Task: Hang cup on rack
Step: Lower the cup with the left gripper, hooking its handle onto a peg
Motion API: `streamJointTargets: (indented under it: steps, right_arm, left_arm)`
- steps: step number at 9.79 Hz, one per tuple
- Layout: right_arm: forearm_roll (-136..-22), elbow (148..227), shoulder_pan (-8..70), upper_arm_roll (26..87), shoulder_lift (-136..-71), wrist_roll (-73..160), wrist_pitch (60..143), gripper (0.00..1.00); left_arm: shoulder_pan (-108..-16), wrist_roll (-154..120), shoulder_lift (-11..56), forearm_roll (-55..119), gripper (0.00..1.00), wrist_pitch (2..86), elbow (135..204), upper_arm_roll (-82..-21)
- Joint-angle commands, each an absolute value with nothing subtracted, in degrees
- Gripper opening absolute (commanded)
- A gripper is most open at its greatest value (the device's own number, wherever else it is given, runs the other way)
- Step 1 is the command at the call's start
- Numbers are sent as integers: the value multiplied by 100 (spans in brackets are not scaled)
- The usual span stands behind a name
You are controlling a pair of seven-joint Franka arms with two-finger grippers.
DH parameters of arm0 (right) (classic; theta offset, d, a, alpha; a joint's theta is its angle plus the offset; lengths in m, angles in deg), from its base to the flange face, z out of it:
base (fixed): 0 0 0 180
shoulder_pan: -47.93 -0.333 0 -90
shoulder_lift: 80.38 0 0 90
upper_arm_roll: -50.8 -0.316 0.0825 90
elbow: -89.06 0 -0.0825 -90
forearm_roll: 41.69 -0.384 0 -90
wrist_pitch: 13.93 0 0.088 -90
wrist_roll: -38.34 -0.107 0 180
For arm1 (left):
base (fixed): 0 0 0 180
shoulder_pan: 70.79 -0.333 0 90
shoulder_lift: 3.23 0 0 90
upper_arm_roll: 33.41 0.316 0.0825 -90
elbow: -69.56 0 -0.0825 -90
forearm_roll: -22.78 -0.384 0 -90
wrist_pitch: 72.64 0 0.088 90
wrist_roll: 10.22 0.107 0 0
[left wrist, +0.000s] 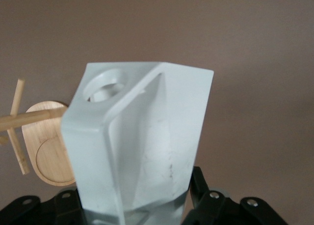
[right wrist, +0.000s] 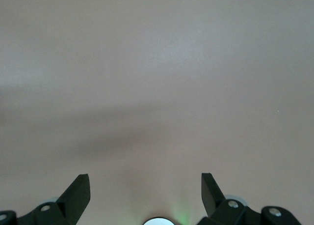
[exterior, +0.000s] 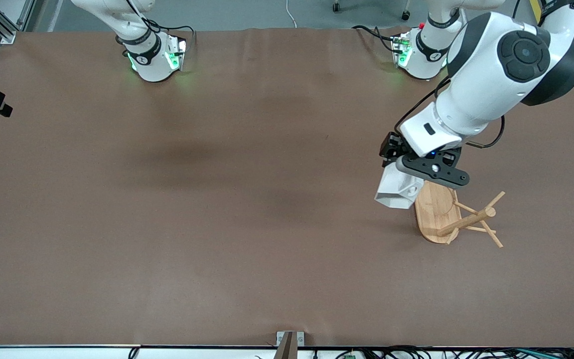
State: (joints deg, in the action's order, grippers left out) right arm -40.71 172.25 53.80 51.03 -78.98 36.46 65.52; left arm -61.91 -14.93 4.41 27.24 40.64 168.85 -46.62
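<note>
Both arms glossy white, black joint bands and round black caps. Bases (exterior: pixel 155 60) glow green, black cables trailing. Grippers matte black: left gripper (exterior: pixel 400 167), right gripper (right wrist: pixel 145 185), silver screws.

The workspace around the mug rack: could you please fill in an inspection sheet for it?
Surface: brown table, bare cover with faint shadows.
Job's things: white cup held in the air beside the rack, handle hole showing; the rack stands toward the left arm's end, no cup on its pegs.
Clutter: nothing seen.
Hands: left hand shut on the cup, over the table at the rack's base; right hand open, waiting above bare table.
Cables: leads at both arm bases and along the table edge nearest the front camera.
Surroundings: grey floor, aluminium frame at one corner.
</note>
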Motion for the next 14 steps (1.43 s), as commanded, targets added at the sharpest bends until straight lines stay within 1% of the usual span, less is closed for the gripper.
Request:
streamJointTargets:
  steps: [1,2,3,4,9,13,14]
  right_arm:
    - [-4308,17133,5435,5080,-7871,3658,6544,100]
    - [-4345,17124,5400,5115,-7871,3702,6544,100]
    - [-4354,17124,5391,5115,-7863,3702,6544,100]
    - [-4389,17124,5408,5124,-7863,3702,6544,100]
    - [-4380,17124,5409,5124,-7863,3694,6544,100]
    - [-4328,17115,5417,5124,-7863,3641,6631,100]
    - [-4345,17124,5417,5124,-7863,3641,6632,100]
  left_arm:
    - [-6217,-1461,-68,2595,1,5290,18553,-4467]
    - [-6217,-1296,-7,2412,1,5870,18932,-4379]
    - [-6217,-1233,81,2375,1,6172,19083,-4308]
    - [-6209,-1102,160,2366,0,6175,19085,-4281]
    - [-6209,119,125,2287,0,6008,19085,-3746]
    - [-6217,323,248,2295,0,6086,19006,-3657]
    - [-6200,332,292,2287,0,6104,18971,-3544]
